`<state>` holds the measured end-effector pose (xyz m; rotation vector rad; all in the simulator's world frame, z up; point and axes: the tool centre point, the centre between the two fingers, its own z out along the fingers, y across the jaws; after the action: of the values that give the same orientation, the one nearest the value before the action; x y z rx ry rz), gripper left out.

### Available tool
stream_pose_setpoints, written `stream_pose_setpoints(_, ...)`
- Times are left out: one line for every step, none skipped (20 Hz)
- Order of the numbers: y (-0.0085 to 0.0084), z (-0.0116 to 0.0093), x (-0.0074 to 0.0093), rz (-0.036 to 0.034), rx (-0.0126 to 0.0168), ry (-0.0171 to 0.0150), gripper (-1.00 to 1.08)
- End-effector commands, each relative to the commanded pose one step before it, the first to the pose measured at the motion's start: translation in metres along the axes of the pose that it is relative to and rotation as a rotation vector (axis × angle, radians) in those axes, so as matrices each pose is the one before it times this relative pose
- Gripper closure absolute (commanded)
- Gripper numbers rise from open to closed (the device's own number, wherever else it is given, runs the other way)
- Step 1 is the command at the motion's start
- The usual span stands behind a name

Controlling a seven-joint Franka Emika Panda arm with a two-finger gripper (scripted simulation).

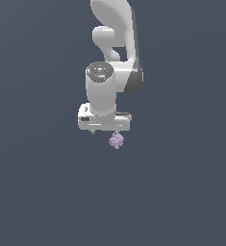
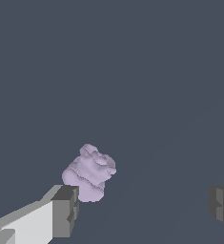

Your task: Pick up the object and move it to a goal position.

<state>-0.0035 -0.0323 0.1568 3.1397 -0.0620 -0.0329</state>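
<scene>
The object is a tiny pale lilac knobbly lump lying on the dark grey floor, just below the white arm's hand in the exterior view. In the wrist view the object sits close beside one dark fingertip, outside the span between the two fingers rather than centred in it. My gripper is open, its two fingers far apart with nothing between them. In the exterior view the gripper hangs above the floor, its fingertips barely showing under the hand.
Plain dark grey floor spreads all around with no other objects. The white arm rises toward the top of the exterior view.
</scene>
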Motion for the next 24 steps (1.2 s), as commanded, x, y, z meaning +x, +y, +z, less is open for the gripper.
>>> stream_pose_setpoints(0.00001, 0.00000, 0.00000, 0.00000, 0.00000, 0.00000, -0.92)
stream_pose_setpoints(0.00030, -0.00004, 0.00011, 0.00162, 0.00032, 0.00035, -0.92)
stream_pose_setpoints(0.00084, -0.00008, 0.00033, 0.00468, 0.00097, 0.00099, -0.92)
stream_pose_setpoints(0.00149, -0.00016, 0.00055, 0.00789, 0.00165, 0.00167, -0.92)
stream_pose_setpoints(0.00212, -0.00026, 0.00080, 0.01102, 0.00233, 0.00237, -0.92)
stream_pose_setpoints(0.00277, -0.00038, 0.00108, 0.01384, 0.00299, 0.00306, -0.92)
stream_pose_setpoints(0.00281, -0.00046, 0.00113, 0.01318, 0.00295, 0.00303, -0.92)
stream_pose_setpoints(0.00251, -0.00049, 0.00103, 0.01075, 0.00254, 0.00260, -0.92)
stream_pose_setpoints(0.00218, -0.00051, 0.00091, 0.00825, 0.00211, 0.00217, -0.92)
stream_pose_setpoints(0.00178, -0.00051, 0.00077, 0.00559, 0.00163, 0.00168, -0.92)
stream_pose_setpoints(0.00137, -0.00049, 0.00059, 0.00282, 0.00112, 0.00114, -0.92)
stream_pose_setpoints(0.00068, -0.00008, 0.00036, 0.00000, 0.00000, 0.00000, -0.92)
stream_pose_setpoints(-0.00011, -0.00032, -0.00010, -0.00151, 0.00025, 0.00023, -0.92)
stream_pose_setpoints(-0.00031, 0.00012, -0.00018, -0.00058, -0.00026, -0.00027, -0.92)
stream_pose_setpoints(-0.00077, 0.00011, -0.00030, 0.00000, 0.00000, 0.00000, -0.92)
stream_pose_setpoints(-0.00048, 0.00068, -0.00021, 0.00213, -0.00061, -0.00058, -0.92)
stream_pose_setpoints(-0.00065, 0.00057, -0.00030, 0.00323, -0.00016, -0.00012, -0.92)
stream_pose_setpoints(-0.00074, 0.00070, -0.00035, 0.00453, -0.00010, -0.00004, -0.92)
stream_pose_setpoints(-0.00081, 0.00084, -0.00040, 0.00586, -0.00006, 0.00002, -0.92)
stream_pose_setpoints(-0.00094, 0.00098, -0.00047, 0.00701, -0.00003, 0.00007, -0.92)
stream_pose_setpoints(-0.00104, 0.00112, -0.00054, 0.00811, -0.00002, 0.00009, -0.92)
stream_pose_setpoints(-0.00117, 0.00126, -0.00063, 0.00903, -0.00006, 0.00008, -0.92)
stream_pose_setpoints(-0.00138, 0.00143, -0.00076, 0.00989, -0.00013, 0.00004, -0.92)
stream_pose_setpoints(-0.00159, 0.00160, -0.00090, 0.01078, -0.00021, -0.00001, -0.92)
